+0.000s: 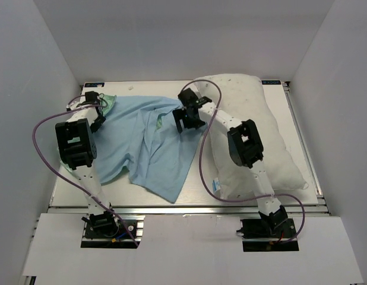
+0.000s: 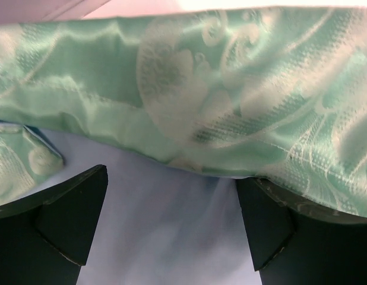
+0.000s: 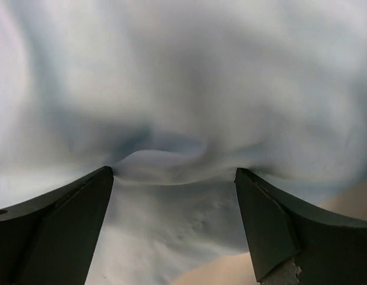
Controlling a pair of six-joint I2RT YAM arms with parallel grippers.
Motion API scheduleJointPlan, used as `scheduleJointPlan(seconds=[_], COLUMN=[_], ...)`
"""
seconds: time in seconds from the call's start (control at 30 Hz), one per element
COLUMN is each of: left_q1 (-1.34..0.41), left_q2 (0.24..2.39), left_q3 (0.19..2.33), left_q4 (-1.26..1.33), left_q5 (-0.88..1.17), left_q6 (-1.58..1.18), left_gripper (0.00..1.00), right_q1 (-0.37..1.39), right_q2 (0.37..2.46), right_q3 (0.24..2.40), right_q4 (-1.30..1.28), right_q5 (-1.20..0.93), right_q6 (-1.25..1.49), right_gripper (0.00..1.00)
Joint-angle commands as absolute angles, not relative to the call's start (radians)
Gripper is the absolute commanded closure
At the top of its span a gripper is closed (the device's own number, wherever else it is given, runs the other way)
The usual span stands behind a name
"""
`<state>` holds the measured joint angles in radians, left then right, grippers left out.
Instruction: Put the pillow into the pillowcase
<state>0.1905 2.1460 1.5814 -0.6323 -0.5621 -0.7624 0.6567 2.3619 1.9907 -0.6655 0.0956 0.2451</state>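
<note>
The pillowcase (image 1: 149,145) lies crumpled over the left half of the table, light blue face up, with a sea-green patterned corner at the far left. The white pillow (image 1: 255,119) lies on the right half, a blue tag at its near corner. My left gripper (image 1: 98,113) is open at the green corner; in the left wrist view its jaws stand wide over light blue cloth, the shiny green fold (image 2: 231,89) just beyond the fingertips (image 2: 82,202). My right gripper (image 1: 188,119) is open, pressed down on the pillowcase's right edge (image 3: 171,148) beside the pillow.
White walls enclose the table on three sides. A metal rail (image 1: 189,208) runs along the near edge. Purple cables (image 1: 204,160) loop from both arms over the cloth and pillow.
</note>
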Motion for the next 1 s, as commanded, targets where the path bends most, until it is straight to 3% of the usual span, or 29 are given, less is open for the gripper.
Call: scheduleJointPlan(seconds=[0.0,0.07,0.23,0.4,0.47,0.63,0.87,0.97], left_q1=[0.178,0.198,0.216,0.213,0.193,0.134,-0.132,-0.169], left_q2=[2.126,2.114,2.069,1.912,1.815,1.648,1.632,1.637], left_q3=[1.533,1.513,1.52,1.516,1.506,1.468,1.48,1.456], left_q4=[-0.816,-0.896,-1.002,-0.887,-0.832,-0.724,-0.696,-0.675], left_q5=[-0.6,-0.614,-0.604,-0.465,-0.392,-0.249,-0.154,-0.081], left_q6=[-0.889,-0.967,-1.015,-0.85,-0.79,-0.686,-0.609,-0.607], left_gripper=[0.02,0.02,0.02,0.02,0.02,0.02,0.02,0.02], right_q1=[0.604,0.58,0.561,0.574,0.61,0.684,0.821,0.836], right_q2=[2.582,2.628,2.565,2.467,2.33,2.114,1.957,1.915], right_q3=[2.269,2.388,2.289,2.369,2.17,1.949,1.574,1.444], right_q4=[-0.799,-0.804,-0.482,-0.503,-0.476,-0.505,-0.482,-0.413], right_q5=[0.062,0.046,0.015,-0.029,-0.005,0.043,0.006,-0.064], right_q6=[0.167,0.132,0.02,-0.096,-0.127,-0.039,0.148,0.211], right_gripper=[0.11,0.11,0.11,0.11,0.11,0.11,0.11,0.11])
